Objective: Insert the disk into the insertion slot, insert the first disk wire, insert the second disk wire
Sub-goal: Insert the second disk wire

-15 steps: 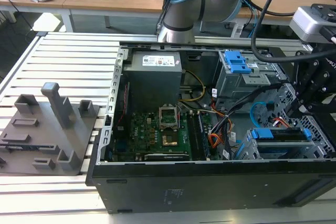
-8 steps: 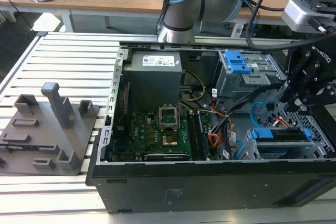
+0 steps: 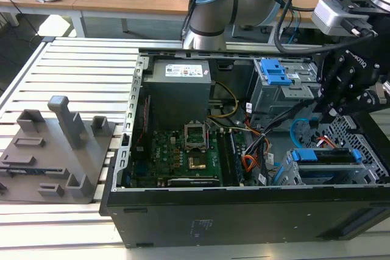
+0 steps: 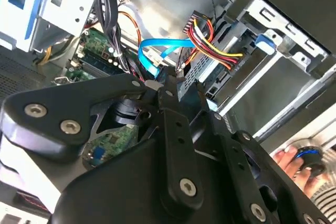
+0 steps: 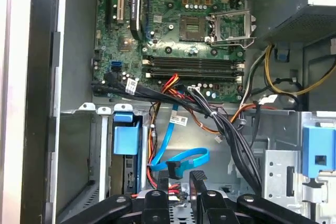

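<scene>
disk [image 3: 323, 155] is seated in the insertion slot [image 3: 317, 178], at the front corner of the case on the exterior view's right. Blue caddy edge flush with the top of the grey cage. In the first wrist view the caddy's blue tab [image 5: 127, 139] stands up inside the cage frame.

hand [image 3: 326, 108] hangs just above and behind the slot, inside the case. In both wrist views the fingers are drawn close together [image 4: 157, 85] [image 5: 181, 178], but still part open and empty, with the plug end of the blue wire [image 4: 157, 45] just beyond their tips. The rest of that flat wire loops free ahead of the fingertips [image 5: 184, 156] and trails back toward the motherboard [image 5: 194, 24].

A red/yellow/black wire bundle [image 4: 210, 35] runs beside the blue wire toward the cage. Can't tell if its plug is mated.

The taller bay with the blue latch [image 3: 274, 74] sits behind the slot, near the arm [image 3: 213, 4]. Power supply [image 3: 180, 86] is at the rear and the motherboard lies flat on the case floor.

The case [image 3: 244, 217] lies on its side, open, on the slatted table [image 3: 79, 65]. A grey fixture block [image 3: 61, 144] sits beside it on the exterior view's left, well apart from the hand.

A person's fingers [image 4: 286, 158] rest on a small blue-and-black object outside the case, at the edge of the second wrist view.
</scene>
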You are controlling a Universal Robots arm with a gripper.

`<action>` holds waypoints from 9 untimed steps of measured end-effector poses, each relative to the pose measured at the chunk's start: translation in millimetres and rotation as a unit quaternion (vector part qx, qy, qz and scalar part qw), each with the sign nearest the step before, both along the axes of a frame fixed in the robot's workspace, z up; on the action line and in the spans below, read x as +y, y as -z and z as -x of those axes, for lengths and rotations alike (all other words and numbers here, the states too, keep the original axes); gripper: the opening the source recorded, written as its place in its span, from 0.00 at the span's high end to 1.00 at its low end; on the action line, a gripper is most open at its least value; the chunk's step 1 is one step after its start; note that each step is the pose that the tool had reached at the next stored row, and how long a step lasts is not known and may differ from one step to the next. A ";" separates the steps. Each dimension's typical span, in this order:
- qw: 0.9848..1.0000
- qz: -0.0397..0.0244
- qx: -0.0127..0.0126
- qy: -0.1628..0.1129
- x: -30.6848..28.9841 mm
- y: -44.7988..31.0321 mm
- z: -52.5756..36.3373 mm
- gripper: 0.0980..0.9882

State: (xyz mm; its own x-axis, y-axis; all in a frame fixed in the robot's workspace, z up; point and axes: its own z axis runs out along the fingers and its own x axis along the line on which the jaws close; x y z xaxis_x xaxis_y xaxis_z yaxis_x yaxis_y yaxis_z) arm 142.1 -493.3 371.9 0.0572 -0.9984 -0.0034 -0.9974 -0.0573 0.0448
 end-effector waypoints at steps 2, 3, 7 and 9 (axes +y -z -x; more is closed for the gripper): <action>1.000 0.000 0.000 -0.018 0.0 0.9 0.1 0.77; 0.999 0.000 0.000 -0.032 -0.1 1.5 0.1 0.77; 0.995 0.000 0.000 -0.098 0.1 4.0 0.1 0.77; 0.995 0.000 0.000 -0.104 0.9 5.1 4.8 0.77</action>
State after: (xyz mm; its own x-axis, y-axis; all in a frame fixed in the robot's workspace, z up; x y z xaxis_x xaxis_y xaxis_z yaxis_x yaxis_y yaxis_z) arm 137.2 -492.4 366.8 0.2617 -0.9652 -0.0037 -0.9641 -0.2616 0.0448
